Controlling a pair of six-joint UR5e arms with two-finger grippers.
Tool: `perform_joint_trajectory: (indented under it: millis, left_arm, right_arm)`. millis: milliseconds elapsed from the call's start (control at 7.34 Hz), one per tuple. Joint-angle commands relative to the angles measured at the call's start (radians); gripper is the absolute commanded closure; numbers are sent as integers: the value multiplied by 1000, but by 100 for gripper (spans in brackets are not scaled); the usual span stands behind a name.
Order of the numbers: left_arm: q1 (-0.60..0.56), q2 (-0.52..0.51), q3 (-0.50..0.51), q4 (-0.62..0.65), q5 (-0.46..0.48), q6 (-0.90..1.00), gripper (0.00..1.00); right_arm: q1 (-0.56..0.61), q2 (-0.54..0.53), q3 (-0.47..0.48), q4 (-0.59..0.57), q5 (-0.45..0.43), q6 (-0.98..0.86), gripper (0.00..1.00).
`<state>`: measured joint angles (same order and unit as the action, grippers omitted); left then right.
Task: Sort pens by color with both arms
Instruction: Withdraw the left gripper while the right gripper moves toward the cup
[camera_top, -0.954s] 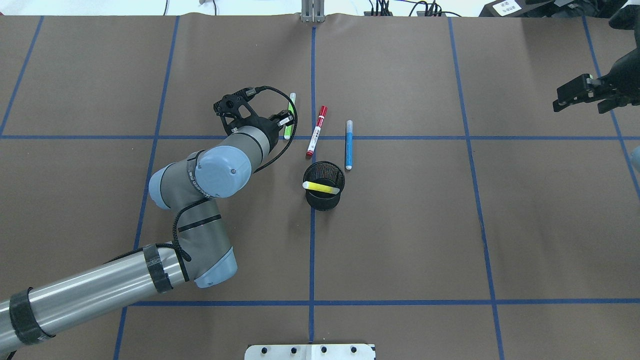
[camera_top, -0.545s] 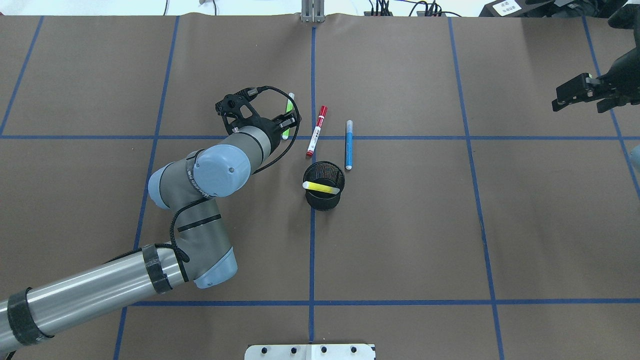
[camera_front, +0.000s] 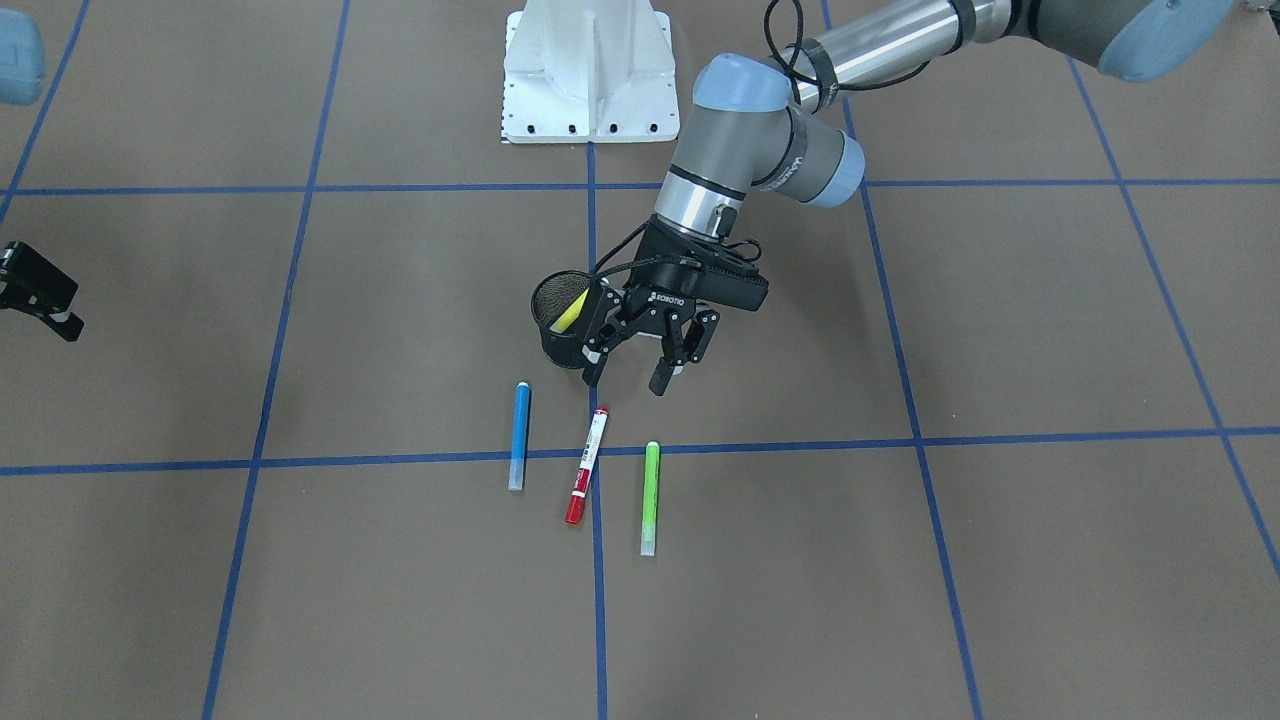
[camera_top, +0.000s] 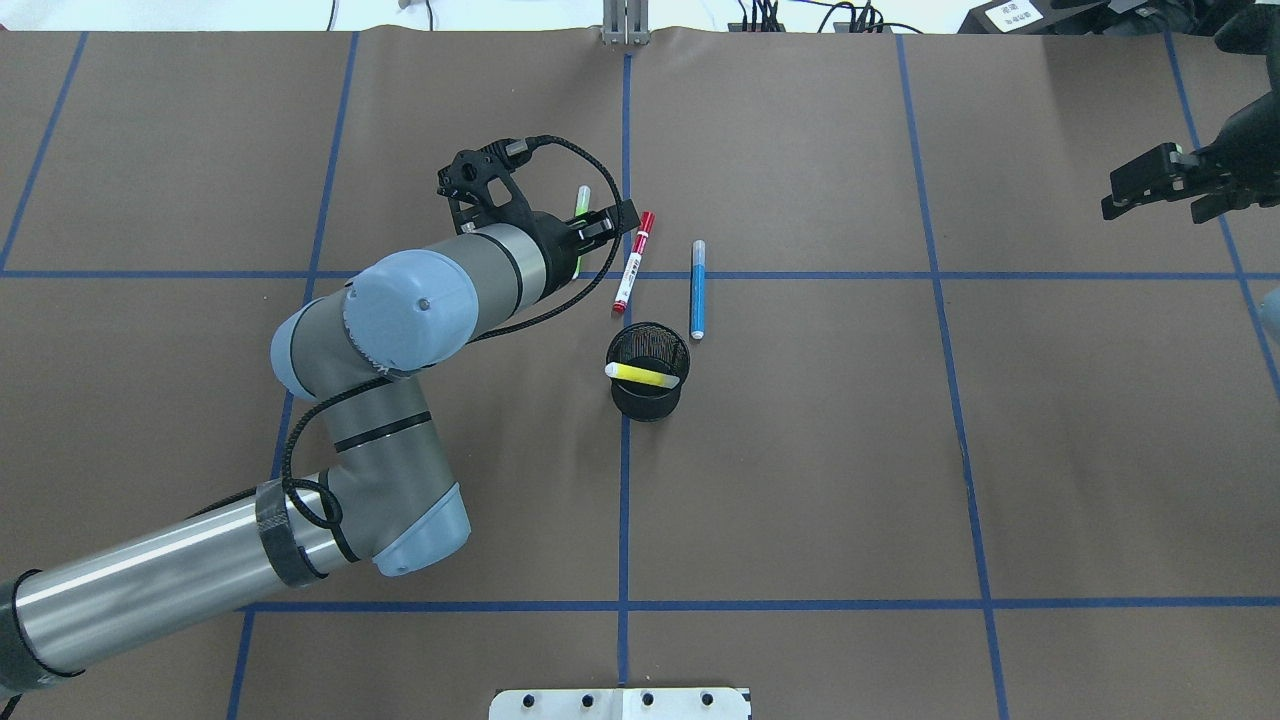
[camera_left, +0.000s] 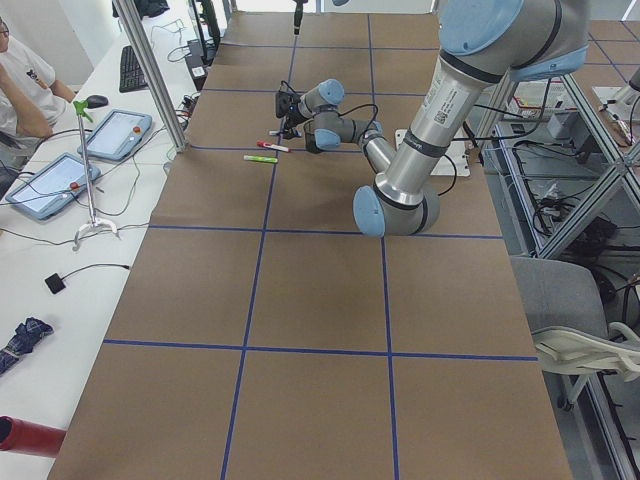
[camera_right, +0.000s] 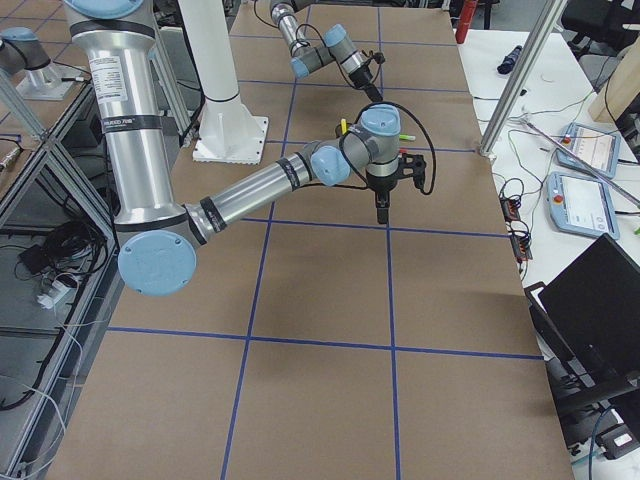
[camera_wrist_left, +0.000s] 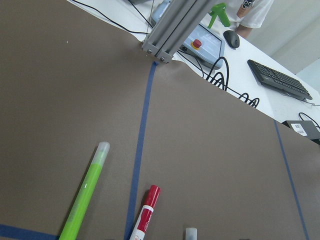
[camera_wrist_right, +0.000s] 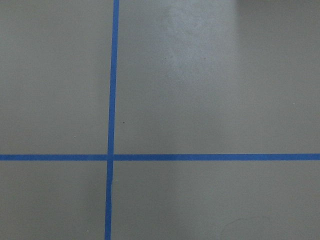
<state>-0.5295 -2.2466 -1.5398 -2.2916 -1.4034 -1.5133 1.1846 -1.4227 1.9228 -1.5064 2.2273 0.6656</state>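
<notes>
Front-facing, you see the left gripper (camera_front: 628, 380) spread wide and empty beside the mesh cup (camera_front: 553, 345) holding the yellow pen (camera_front: 568, 312). The blue pen (camera_front: 519, 435), red-capped pen (camera_front: 587, 465) and green pen (camera_front: 650, 497) lie near it. Overhead, the right gripper (camera_top: 1150, 185) is well apart from the cup, and you cannot tell its opening.

The worktop (camera_top: 800, 450) is covered with a brown, matt, paper-like sheet, marked off by smooth blue tape (camera_top: 624, 500). The left arm (camera_top: 150, 585) has a shiny brushed-metal tube and smooth light-blue plastic caps (camera_top: 410, 305). The left gripper (camera_front: 625, 382) looks matt black. The cup (camera_top: 645, 402) is black wire mesh. The green pen (camera_front: 650, 490), red pen (camera_front: 583, 470), blue pen (camera_front: 519, 430) and yellow pen (camera_top: 645, 375) have smooth, faintly glossy plastic barrels.
</notes>
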Motion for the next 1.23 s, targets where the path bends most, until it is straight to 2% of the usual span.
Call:
perform_joint_trajectory:
  millis: [0,136,272,545,954,1090]
  left_arm:
    - [-85,24,-97,163,-209,5,13]
    - [-155,24,-136,252,-342,49,13]
    - [-212,41,-167,300,-432,112,13]
    - [-333,122,-194,352,-622,262,8]
    - [-452,258,-247,408,-744,451,2]
    - [-472,315,-264,408,-746,523,1]
  right_arm:
    - [0,5,4,0,-1,40,1]
    - [0,34,8,0,-2,119,1]
    - [-19,56,22,2,-6,200,1]
    - [-98,147,36,-2,-46,386,1]
    - [-349,299,45,-15,-236,659,0]
    - [-429,357,45,-78,-318,702,0]
